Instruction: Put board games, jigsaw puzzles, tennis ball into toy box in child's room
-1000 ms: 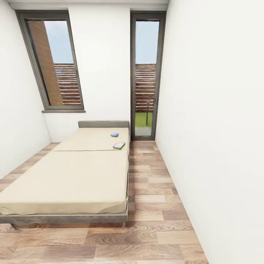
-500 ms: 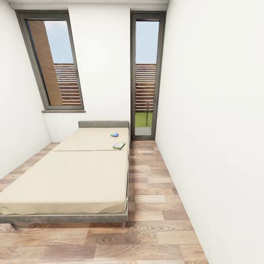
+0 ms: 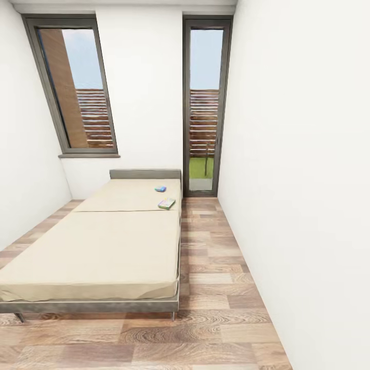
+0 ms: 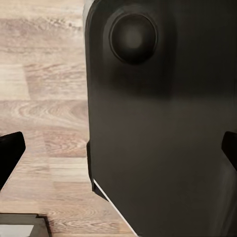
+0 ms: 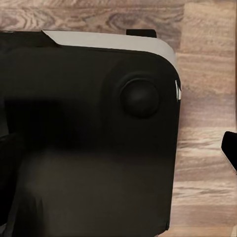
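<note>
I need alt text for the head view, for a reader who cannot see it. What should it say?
A low wide bed with a beige mattress and grey frame fills a narrow white room, with two small flat colourful game boxes, one blue and one green-yellow, lying near its grey headboard. Behind it are a slanted window and a tall glass door; the floor is wood.

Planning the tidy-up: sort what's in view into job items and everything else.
Job items:
- blue game box, on the bed
- green game box, also on the bed

Everything else:
- window
- glass door
- wooden floor
</note>
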